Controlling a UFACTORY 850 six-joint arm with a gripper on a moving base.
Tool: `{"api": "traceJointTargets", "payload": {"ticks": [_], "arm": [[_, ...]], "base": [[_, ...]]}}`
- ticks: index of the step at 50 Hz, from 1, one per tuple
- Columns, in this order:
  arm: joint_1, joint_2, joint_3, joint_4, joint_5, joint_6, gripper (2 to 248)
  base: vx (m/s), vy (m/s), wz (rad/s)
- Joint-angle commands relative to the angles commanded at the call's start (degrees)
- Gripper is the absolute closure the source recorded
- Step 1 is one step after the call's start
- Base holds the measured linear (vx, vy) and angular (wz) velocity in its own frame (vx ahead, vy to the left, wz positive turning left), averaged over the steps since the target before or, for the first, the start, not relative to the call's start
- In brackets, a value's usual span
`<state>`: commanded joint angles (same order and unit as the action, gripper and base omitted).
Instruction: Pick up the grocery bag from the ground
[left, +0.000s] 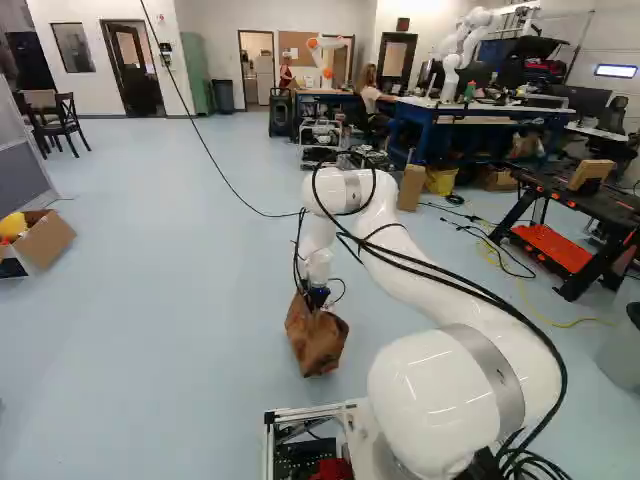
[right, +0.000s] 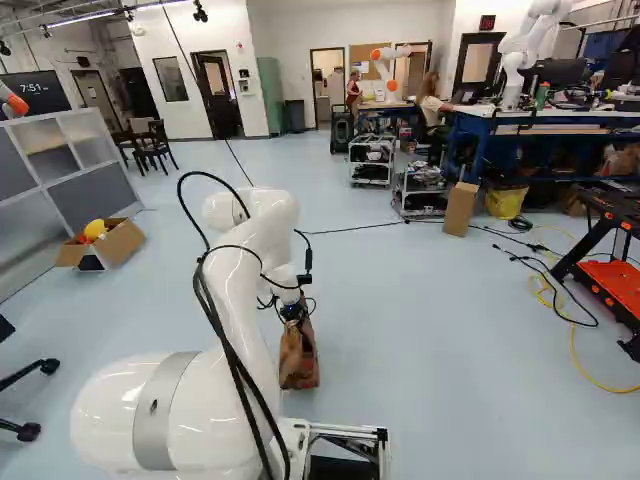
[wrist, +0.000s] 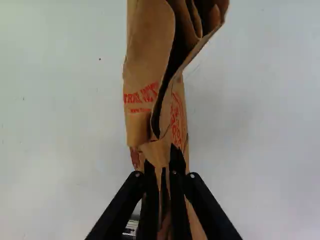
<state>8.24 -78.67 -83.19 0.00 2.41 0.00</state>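
Observation:
Below my wrist in the left base view, the gripper (left: 316, 296) reaches down to the top of the brown paper grocery bag (left: 318, 343). The right base view shows the same bag (right: 298, 362) hanging or standing upright just ahead of the base; whether its bottom touches the floor I cannot tell. In the wrist view the gripper (wrist: 162, 159) has its two fingers close together, pinching folded paper of the bag (wrist: 145, 90) between them. The crumpled, partly open mouth spreads ahead of the fingertips. The orange pads are hidden.
A cardboard box (left: 48, 242) with yellow contents lies at the left. An upright carton (left: 411, 187), carts (right: 421, 190) and a black-and-orange stand (left: 560, 246) are farther right, with floor cables. Another robot (left: 462, 45) stands on a blue bench.

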Motion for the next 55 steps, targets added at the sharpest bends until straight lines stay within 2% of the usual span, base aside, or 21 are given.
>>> {"api": "traceJointTargets", "payload": {"ticks": [55], "arm": [[0.0, 11.7, 9.8, 0.0, 0.0, 0.0, 229]], "base": [[0.000, 0.000, 0.000]]}}
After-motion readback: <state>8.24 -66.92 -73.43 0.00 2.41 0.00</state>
